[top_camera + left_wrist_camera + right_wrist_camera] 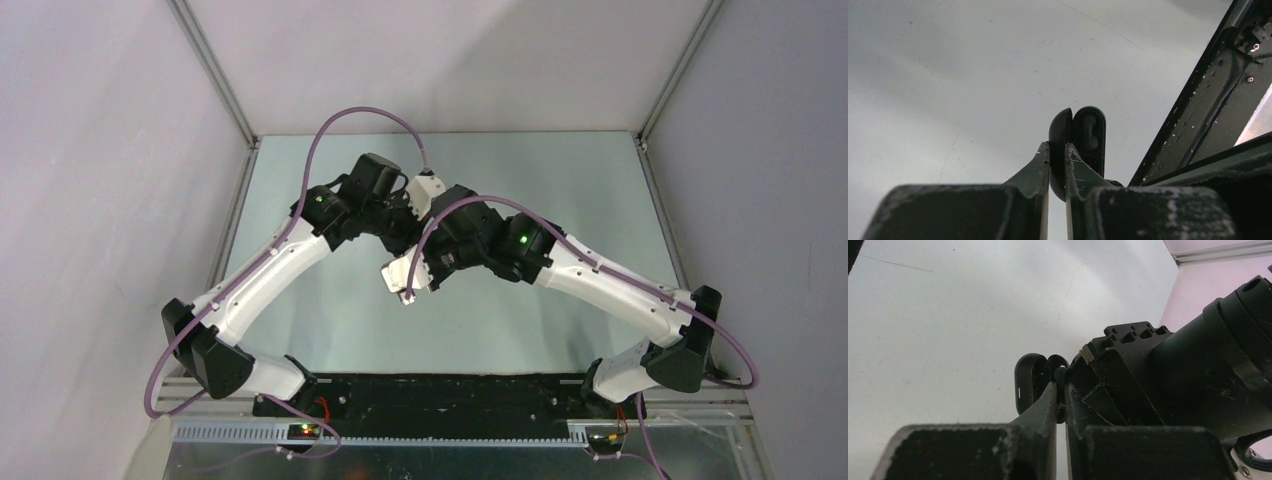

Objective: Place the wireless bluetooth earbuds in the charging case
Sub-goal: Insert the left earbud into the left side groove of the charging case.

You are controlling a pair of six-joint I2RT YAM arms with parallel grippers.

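Note:
The charging case (1089, 134) is a small glossy black oval, held open above the table. My left gripper (1057, 148) is shut on its domed half, and the other half faces the camera with a dark bud-shaped form seated in it. In the right wrist view the open case (1027, 382) shows a small lit mark. My right gripper (1060, 388) is shut on a tiny black earbud (1060, 375) right at the case's open side. In the top view both grippers (405, 235) meet at mid-table and hide the case. No white buds are in view.
The grey-green table (520, 330) is bounded by side walls and metal frame rails (215, 75). Purple cables (350, 120) loop over both arms. The left gripper's body (1148, 375) fills the right of the right wrist view, and the right arm (1218, 100) crosses the left wrist view.

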